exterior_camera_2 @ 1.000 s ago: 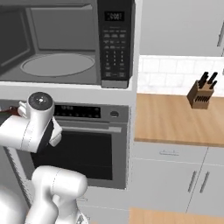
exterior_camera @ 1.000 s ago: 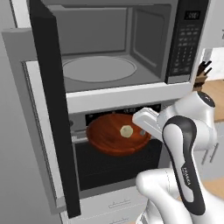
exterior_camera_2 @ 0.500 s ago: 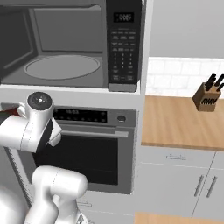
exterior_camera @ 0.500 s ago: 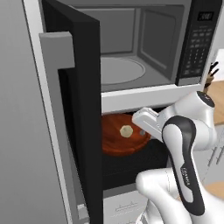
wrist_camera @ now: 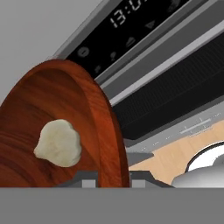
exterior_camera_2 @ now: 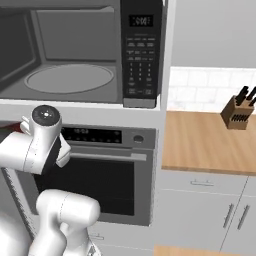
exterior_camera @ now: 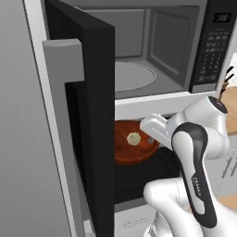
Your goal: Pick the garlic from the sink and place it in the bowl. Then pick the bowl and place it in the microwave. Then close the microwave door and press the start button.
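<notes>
Below the microwave [exterior_camera: 152,51], level with the oven's control panel [exterior_camera_2: 95,135], you have the bowl [exterior_camera: 132,143] carried by its rim, with the garlic [exterior_camera: 133,138] resting inside it near the middle. Check the gripper [wrist_camera: 113,177] in the hand view: its two dark tips sit hard against either face of the bowl's rim, so treat the jaws as closed down to the thickness of the wood, with the bowl as their load. The relation that governs your next move is vertical. The open cavity and its round turntable [exterior_camera: 132,76] lie above the bowl, past the pale shelf edge [exterior_camera: 157,104] that separates microwave from oven; the bowl is under that edge, not yet in the opening. Judge that the bowl must rise clear of the shelf edge before it travels inward toward the turntable. Note the microwave door [exterior_camera: 90,125]: it stands swung out on the left side of the microwave, its dark slab edge-on just beside the bowl's left side in the left base view, so keep sideways drift toward the door small. Note also that the bowl appears tilted in the hand view; whether that tilt is the bowl's or the camera's cannot be settled, so lift slowly to keep the garlic from rolling out.
</notes>
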